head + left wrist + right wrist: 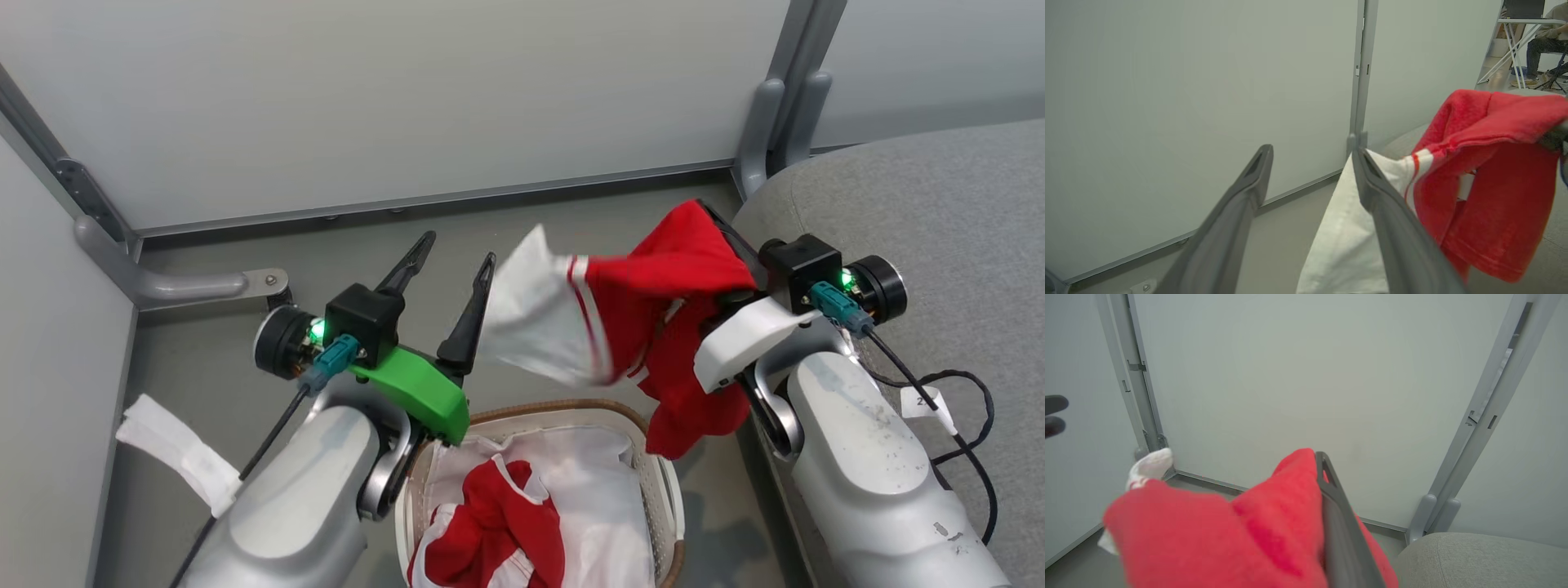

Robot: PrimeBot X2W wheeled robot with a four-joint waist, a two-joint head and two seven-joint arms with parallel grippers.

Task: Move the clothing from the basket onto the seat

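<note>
L gripper [459,247] stands spread wide w/ nothing between its jaws; in the left wrist view the white end of the lifted garment [1347,245] shows on both sides of the finger [1392,228] on that view's right, reaching into view in the gap (touching or only behind it, can't tell). Below and a bit right of those jaws is the basket [531,411], w/ at least one more red piece [498,523] bunched on the white liner [596,482], so the basket isn't emptied. Right of the L jaws, and strung out toward the R ones, hangs the lifted garment [669,278]: white end nearest the L fingertips, then the striped band, then the red bulk drooping down past the basket's far rim. R gripper [722,229] is clenched on the red end of it; the right wrist view has red cloth [1229,531] draped over the jaws, w/ one dark finger [1335,522] edging out beside it. The seat [939,204] lies just right of the R jaws and below them, near but not yet under the cloth. Progress, as I read it: one piece is up and out of the basket, carried by the R arm alone, approx. halfway through its trip; what's left is to swing it over the seat, open the jaws, then go back for the rest in the basket.
</note>
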